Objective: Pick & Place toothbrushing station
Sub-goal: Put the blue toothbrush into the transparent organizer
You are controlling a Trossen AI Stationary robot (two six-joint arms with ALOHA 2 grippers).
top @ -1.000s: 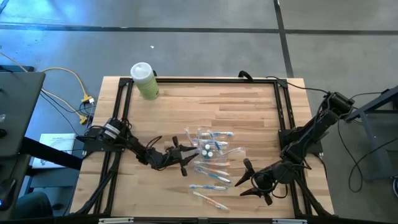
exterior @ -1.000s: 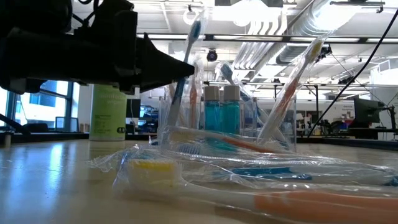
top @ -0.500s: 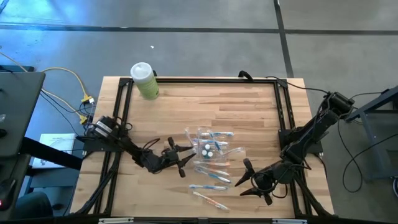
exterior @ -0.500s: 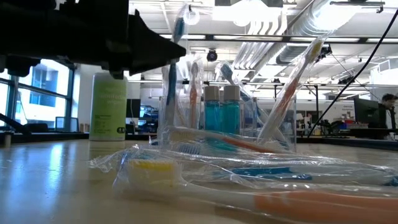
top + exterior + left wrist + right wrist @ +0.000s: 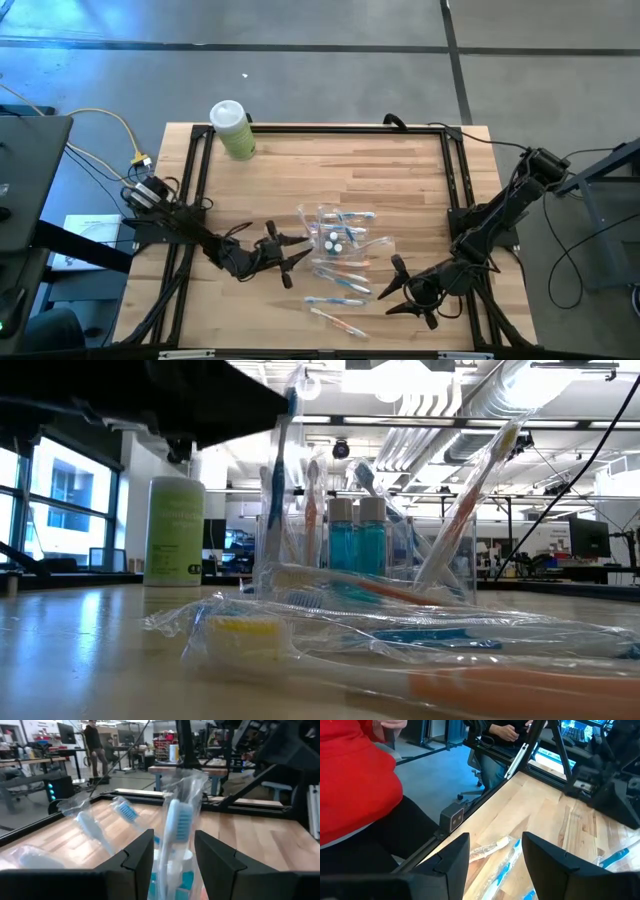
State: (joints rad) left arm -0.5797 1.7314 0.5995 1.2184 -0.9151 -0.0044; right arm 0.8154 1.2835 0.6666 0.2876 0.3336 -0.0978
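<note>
Pulling back from the pile, the left gripper [image 5: 285, 252] in the high view has drifted away from the toothbrushing station [image 5: 337, 240], now just ahead of its fingertips.

Left wrist view: we see its fingers parted on either side of a wrapped blue toothbrush [image 5: 177, 837], with nothing lifted.

Right gripper [image 5: 408, 292] waits, fingers apart, brushes lying before it.

In the left wrist view you see the left gripper [image 5: 173, 851] at bottom centre, its two dark fingers [image 5: 136, 857] standing either side of a wrapped blue-bristled toothbrush [image 5: 178, 827]. Another wrapped toothbrush [image 5: 125, 811] lies centre left on the wooden table [image 5: 255, 837].
</note>
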